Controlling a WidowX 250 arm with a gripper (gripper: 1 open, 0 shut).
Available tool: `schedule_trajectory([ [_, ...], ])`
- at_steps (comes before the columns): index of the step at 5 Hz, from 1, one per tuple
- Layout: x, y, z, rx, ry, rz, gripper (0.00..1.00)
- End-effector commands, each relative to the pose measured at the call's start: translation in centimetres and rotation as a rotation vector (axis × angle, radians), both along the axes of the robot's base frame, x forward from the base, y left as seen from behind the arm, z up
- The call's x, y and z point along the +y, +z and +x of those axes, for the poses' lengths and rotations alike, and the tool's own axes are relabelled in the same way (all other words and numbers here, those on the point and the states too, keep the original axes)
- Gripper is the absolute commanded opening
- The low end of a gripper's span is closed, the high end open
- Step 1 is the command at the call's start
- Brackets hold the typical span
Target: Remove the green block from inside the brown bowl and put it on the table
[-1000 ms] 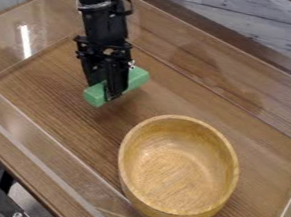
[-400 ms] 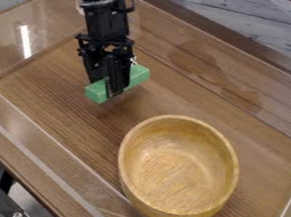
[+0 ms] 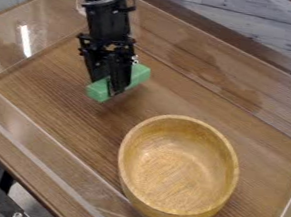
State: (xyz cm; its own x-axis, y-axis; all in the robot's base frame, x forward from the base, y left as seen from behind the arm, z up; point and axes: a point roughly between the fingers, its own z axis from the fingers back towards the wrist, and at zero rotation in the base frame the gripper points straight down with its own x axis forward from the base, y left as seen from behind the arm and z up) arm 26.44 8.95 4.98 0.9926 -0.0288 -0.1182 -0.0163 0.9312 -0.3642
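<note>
The green block [image 3: 134,77] lies tilted at the tabletop, left of centre, with my gripper [image 3: 111,86] shut on its middle from above. The black fingers hide the block's centre, and I cannot tell whether its lower end touches the wood. The brown bowl [image 3: 178,170] stands at the front right, with nothing inside it, well apart from the gripper. The table [image 3: 233,82] is brown wood grain with low clear walls around it.
A clear plastic wall [image 3: 45,173] runs along the front left edge and another along the back. The black arm [image 3: 101,9] rises toward the top left. Bare wood lies between the block and the bowl.
Almost nothing differs; the gripper and the block stay in the same spot over the table, perhaps a hair higher.
</note>
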Motion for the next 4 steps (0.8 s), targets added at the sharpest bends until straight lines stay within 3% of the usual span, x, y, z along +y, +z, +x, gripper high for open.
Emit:
schedule_trajectory([
  [1,0.54,1.37,1.13,-0.048,0.003,0.021,0.00],
  [4,0.56,1.31,1.59,-0.033,0.006,0.011,0.00],
])
